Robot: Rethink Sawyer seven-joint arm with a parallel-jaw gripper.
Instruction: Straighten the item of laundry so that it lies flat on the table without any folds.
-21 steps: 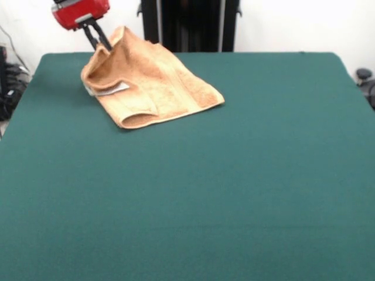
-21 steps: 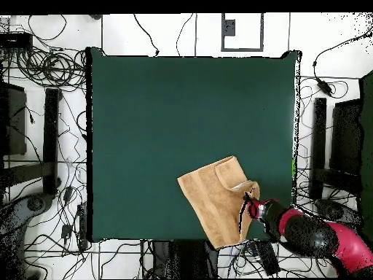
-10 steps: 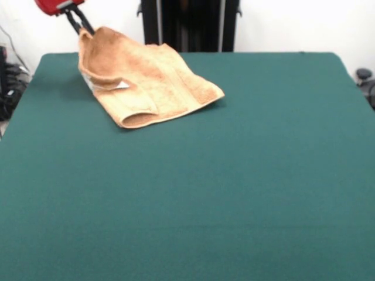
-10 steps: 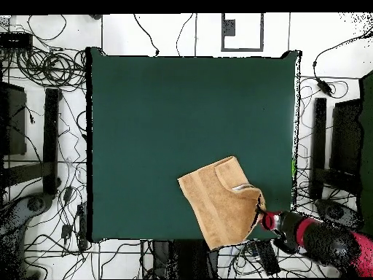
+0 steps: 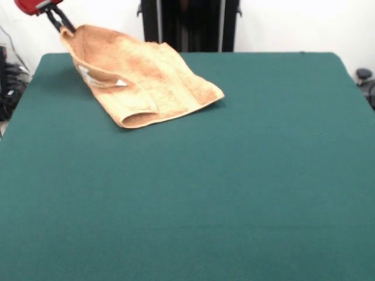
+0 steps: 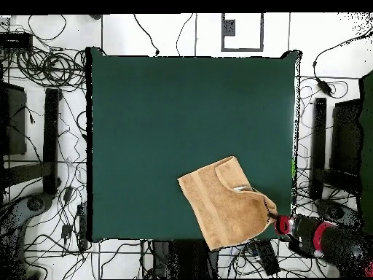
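you have the small orange-tan terry hand towel [image 5: 143, 82] lying at one corner region of the large table with the dark green felt-like top [image 5: 234, 175]. in the front view it sits near the far left corner; in the overhead view it is near the bottom right, with its lower edge reaching the table's edge.

the only label you can see is a small white tag [image 5: 99, 80] on the towel's lifted side, just under the raised flap. it is too small for any writing on it to be read. no brand marks or other text show on the towel, the table or the arm. you have no containers on the table.

the red and black gripper [image 5: 60, 24] is at the top left of the front view, and its dark fingers are clenched on the towel's far left corner, which is pulled up and out toward the table's corner. in the overhead view you see the gripper's fingers just inside the table's right edge, touching the towel's corner.

the towel is not flat: the held corner is raised, a flap folds over on the left side, and a rolled fold [image 5: 137, 119] shows along the near edge. the right corner [image 5: 214, 93] rests on the cloth.
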